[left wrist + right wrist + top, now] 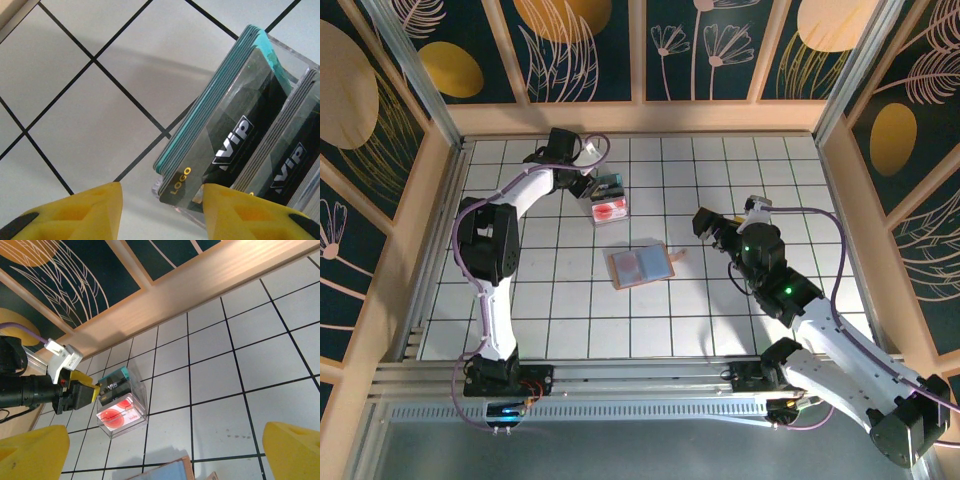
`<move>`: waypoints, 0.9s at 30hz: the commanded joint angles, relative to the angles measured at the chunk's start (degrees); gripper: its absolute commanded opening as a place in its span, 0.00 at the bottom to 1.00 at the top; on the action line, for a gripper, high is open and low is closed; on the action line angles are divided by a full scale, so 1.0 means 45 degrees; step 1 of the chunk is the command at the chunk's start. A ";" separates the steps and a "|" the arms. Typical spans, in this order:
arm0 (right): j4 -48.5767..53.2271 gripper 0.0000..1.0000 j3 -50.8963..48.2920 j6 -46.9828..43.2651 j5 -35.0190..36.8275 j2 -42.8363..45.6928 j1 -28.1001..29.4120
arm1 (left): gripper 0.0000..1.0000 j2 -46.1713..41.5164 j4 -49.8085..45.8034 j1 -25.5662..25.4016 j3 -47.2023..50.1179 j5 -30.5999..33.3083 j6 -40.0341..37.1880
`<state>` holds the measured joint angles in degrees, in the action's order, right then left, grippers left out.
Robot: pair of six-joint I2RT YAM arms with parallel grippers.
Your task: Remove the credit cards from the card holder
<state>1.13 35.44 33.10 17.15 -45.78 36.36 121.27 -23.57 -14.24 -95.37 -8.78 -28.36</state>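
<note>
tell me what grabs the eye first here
The card holder lies open mid-table, grey-blue inside up. Toward the far left, a clear box holds VIP cards, with the left jaws open right beside it. The right jaws hang open to the holder's right.

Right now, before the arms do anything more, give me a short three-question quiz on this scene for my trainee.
1. True or false: the card holder lies unfolded, its grey-blue inside facing up.
2. Which thing is the left end effector closest to? A) the clear box of cards, B) the card holder, C) the right arm's base.
3. Fill in the blank: the fingers of the right end effector are ____, with nothing between them.

Key: 1 true; 2 A; 3 open.
</note>
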 commanded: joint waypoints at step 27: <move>-0.0514 0.99 0.0110 -0.0032 0.0348 -0.0061 0.0139 | 0.00 0.0293 -0.0785 0.0029 -0.0989 -0.0138 -0.0101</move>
<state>1.06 35.44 33.12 17.12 -45.95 36.49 123.68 -25.23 -14.24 -99.44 -9.02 -28.42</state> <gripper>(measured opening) 0.992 0.043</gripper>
